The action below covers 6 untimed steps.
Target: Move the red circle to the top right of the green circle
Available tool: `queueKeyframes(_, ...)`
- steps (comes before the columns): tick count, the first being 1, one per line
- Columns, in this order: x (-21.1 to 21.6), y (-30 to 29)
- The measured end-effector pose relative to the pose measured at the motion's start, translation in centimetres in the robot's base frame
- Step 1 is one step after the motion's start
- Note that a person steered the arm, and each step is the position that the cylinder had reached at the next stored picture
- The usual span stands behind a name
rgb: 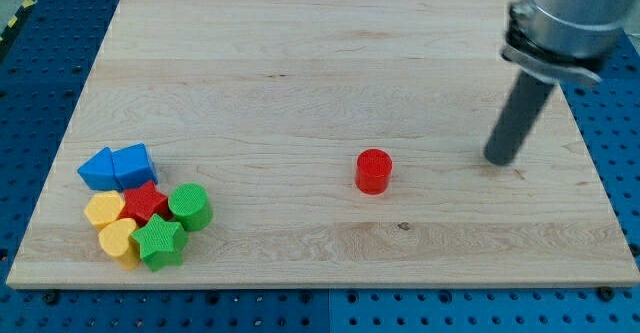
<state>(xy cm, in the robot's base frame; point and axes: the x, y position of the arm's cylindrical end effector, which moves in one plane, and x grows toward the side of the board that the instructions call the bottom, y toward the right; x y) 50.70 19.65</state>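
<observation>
In upper right of the frame, the arm [575, 8] was a thick grey cylinder w/ a dark band at its lower edge. Below it was a straight dark rod [520, 113], matte, ending at my tip [498, 160].

You see the tool tip [499, 160] resting on the worktop [300, 63], well right of the red circle [374, 171]; the green circle [189, 206] sits in the lower-left cluster.

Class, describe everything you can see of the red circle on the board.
The red circle is a short, upright cylinder with a flat round top and ribbed-looking sides, seemingly plastic. It stands alone on the wooden board, right of centre, touching no other block. My tip rests to its right, clearly apart. The green circle sits far to its left.
</observation>
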Motion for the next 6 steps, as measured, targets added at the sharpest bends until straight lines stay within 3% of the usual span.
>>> queueKeyframes(1, 1.6, -4.6)
queueKeyframes(3, 1.6, -21.3)
queueKeyframes(4, 1.5, -23.7)
queueKeyframes(6, -1.2, -17.9)
